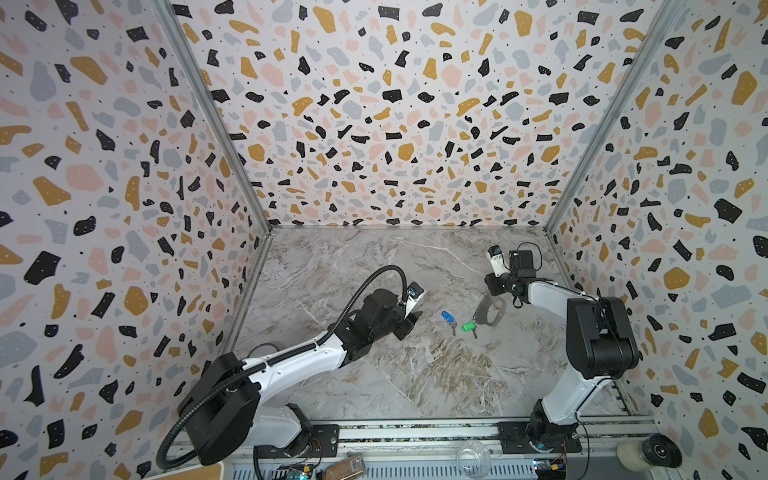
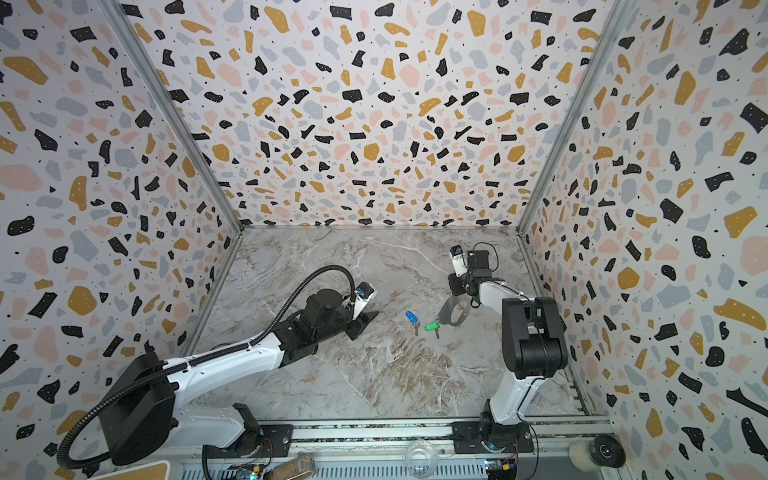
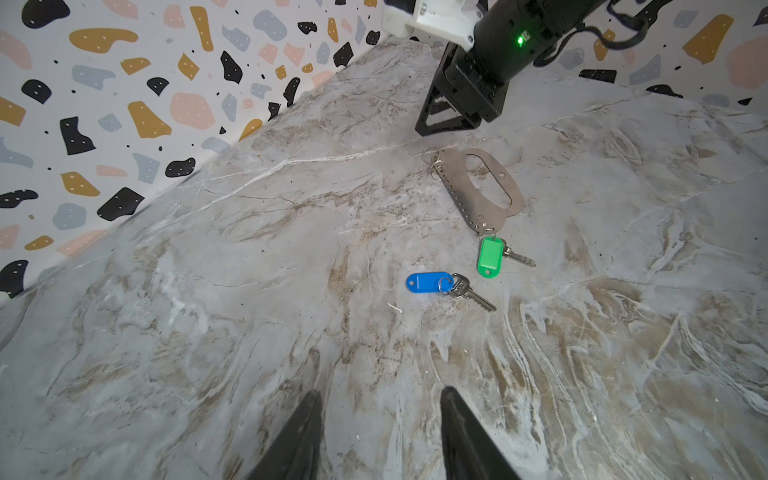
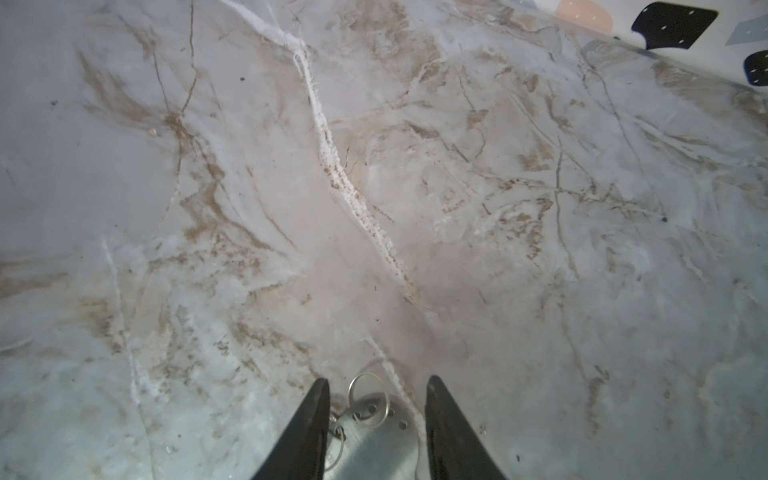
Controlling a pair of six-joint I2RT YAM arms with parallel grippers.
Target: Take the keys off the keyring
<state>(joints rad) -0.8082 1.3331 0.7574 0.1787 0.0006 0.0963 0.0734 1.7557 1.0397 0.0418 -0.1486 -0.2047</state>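
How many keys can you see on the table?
2. The blue-tagged key lies by itself on the marble table; the green-tagged key lies at the keyring's end, maybe still hooked on. None seem hidden.

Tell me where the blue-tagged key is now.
In both top views the blue-tagged key lies flat on the marble table, right of centre, just left of the green-tagged key and apart from the keyring.
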